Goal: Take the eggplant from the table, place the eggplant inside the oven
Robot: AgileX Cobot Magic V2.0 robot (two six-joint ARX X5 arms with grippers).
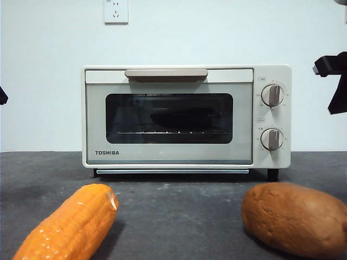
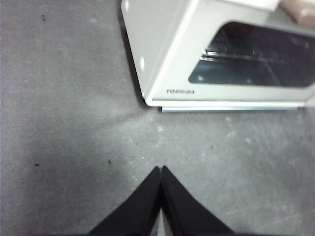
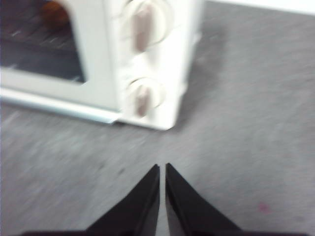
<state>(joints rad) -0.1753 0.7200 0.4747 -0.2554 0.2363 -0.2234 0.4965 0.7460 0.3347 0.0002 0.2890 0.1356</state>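
We see the oven (image 1: 187, 116) standing at the far side of the table (image 1: 179, 211) with its door closed. Behind the dark glass window a long dark shape lies on the wire rack; we take it to be the eggplant (image 1: 181, 117), though the tinted glass leaves its colour hard to judge. On the near table an orange corn cob (image 1: 70, 225) lies at the left and a brown sweet potato (image 1: 295, 216) at the right, well apart from each other. The left gripper (image 2: 161, 169) hangs above bare table near the oven's front left corner, its jaws pressed together and holding nothing. The right gripper (image 3: 162, 168) hangs above the table near the oven's knob side, its jaws also drawn together with only a sliver between the tips.
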